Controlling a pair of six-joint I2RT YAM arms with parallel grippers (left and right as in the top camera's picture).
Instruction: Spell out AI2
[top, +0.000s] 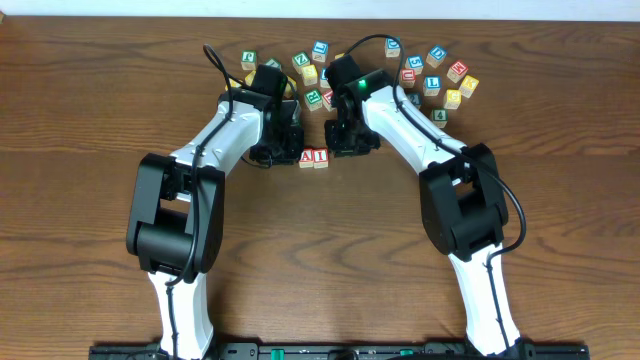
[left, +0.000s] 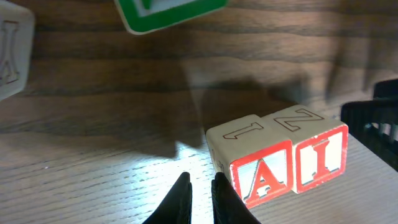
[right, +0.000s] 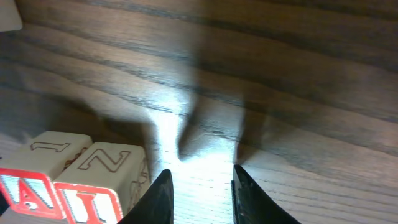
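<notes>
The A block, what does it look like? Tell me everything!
The A block is a pale wooden-looking cube. Its front face has a red frame and a red A on white; its top shows an outlined letter. It sits flat on the brown table, its side touching the I block. The left pincer is close beside it.

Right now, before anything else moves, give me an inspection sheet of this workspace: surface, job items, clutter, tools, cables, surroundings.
Surface: dark wood-grain table.
Job's things: A block and I block side by side, touching; no 2 beside them yet.
Clutter: loose letter blocks scattered behind the arms.
Tools: left tool nearly shut, empty, next to the A block; right tool open, empty, next to the I block.
Cables: black cables loop off both arms.
Surroundings: pale strip at the far edge; black rail at the near edge.
</notes>
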